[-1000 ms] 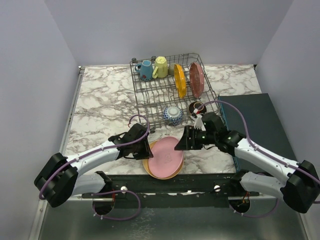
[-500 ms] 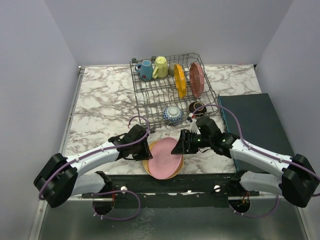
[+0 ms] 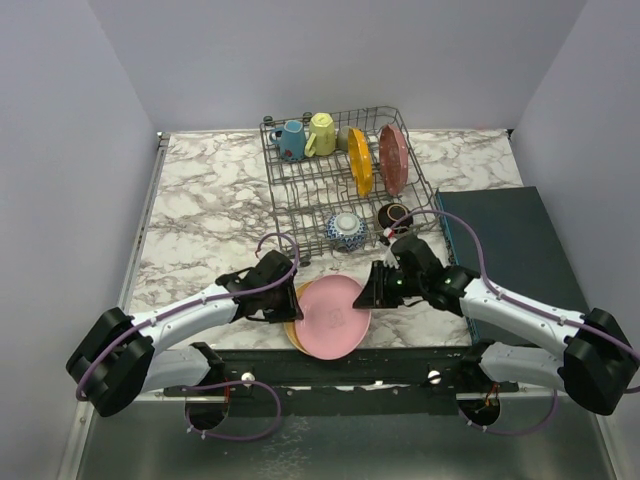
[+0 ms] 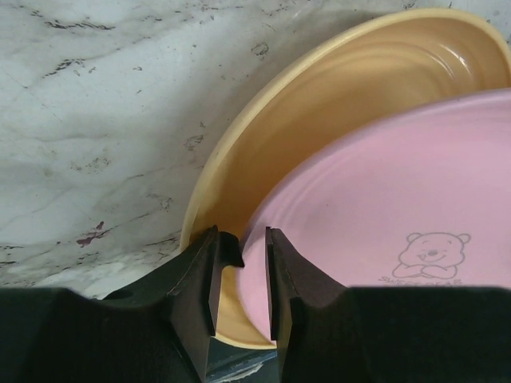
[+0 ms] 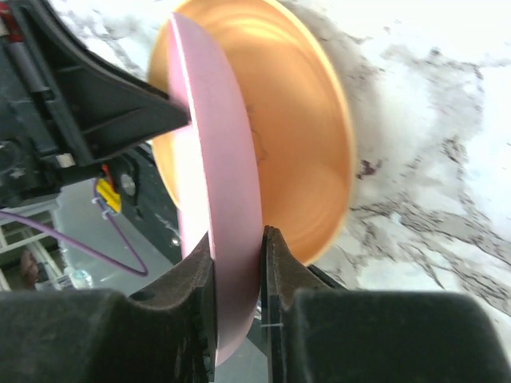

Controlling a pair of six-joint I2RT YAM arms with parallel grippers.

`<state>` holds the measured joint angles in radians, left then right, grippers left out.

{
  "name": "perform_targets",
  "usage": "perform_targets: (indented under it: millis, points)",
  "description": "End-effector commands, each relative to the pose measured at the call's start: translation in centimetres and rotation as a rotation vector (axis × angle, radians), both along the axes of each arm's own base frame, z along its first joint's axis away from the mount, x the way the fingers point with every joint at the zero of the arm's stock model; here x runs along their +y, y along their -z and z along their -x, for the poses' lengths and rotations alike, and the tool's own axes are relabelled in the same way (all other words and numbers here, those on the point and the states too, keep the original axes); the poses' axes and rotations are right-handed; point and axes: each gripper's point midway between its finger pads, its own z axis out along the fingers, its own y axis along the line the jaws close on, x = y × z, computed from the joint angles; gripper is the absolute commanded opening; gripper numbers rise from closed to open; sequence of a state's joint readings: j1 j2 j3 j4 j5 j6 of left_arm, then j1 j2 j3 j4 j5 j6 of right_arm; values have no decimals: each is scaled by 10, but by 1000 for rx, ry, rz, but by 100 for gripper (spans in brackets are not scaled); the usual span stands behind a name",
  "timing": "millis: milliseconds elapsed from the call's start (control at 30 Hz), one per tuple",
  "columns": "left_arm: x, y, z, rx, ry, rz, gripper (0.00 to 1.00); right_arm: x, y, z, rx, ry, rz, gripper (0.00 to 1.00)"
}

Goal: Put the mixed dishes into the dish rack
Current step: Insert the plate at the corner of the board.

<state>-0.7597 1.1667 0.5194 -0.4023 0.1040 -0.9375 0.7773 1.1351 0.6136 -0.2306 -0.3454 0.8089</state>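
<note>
Left gripper (image 4: 242, 247): clenched on the left rim of the pink plate (image 4: 383, 191).
Right gripper (image 5: 237, 243): pinching the opposite rim; the plate is tilted, at the table's near edge.
Hidden: glossy tan plate (image 4: 319, 112) beneath, mostly covered from above.
Dish rack (image 3: 310, 185): grey wire, holding blue mug (image 3: 291, 140), yellow mug (image 3: 321, 132), upright orange plate (image 3: 360, 160), dark red plate (image 3: 392, 157), patterned bowl (image 3: 346, 229), brown bowl (image 3: 394, 216).
Table (image 3: 200, 210): veined marble.

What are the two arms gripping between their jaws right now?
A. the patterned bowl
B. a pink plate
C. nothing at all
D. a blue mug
B: each wrist view shows the rim of the pink plate pinched between that arm's jaws, one arm on either side, with the plate tilted above the yellow-orange dish beneath it.
</note>
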Motion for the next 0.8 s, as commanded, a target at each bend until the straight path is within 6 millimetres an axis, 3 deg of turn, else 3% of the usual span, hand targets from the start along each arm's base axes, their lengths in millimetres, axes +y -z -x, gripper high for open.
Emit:
perform_targets:
  millis: [0,200,400,767]
  points:
    - [-4,-4,1,-13,20,18,34,14,-34,-4,-55,-29,-80,12]
    - [-11,-18,-6,-46,29,50,40,8,-44,-8,-92,-17,-44,1]
    - [-23,-38,-13,-81,49,100,45,-3,-49,-12,-127,4,4,0]
    - [-31,-131,-34,-300,92,194,65,-35,-81,-37,-277,67,200,1]
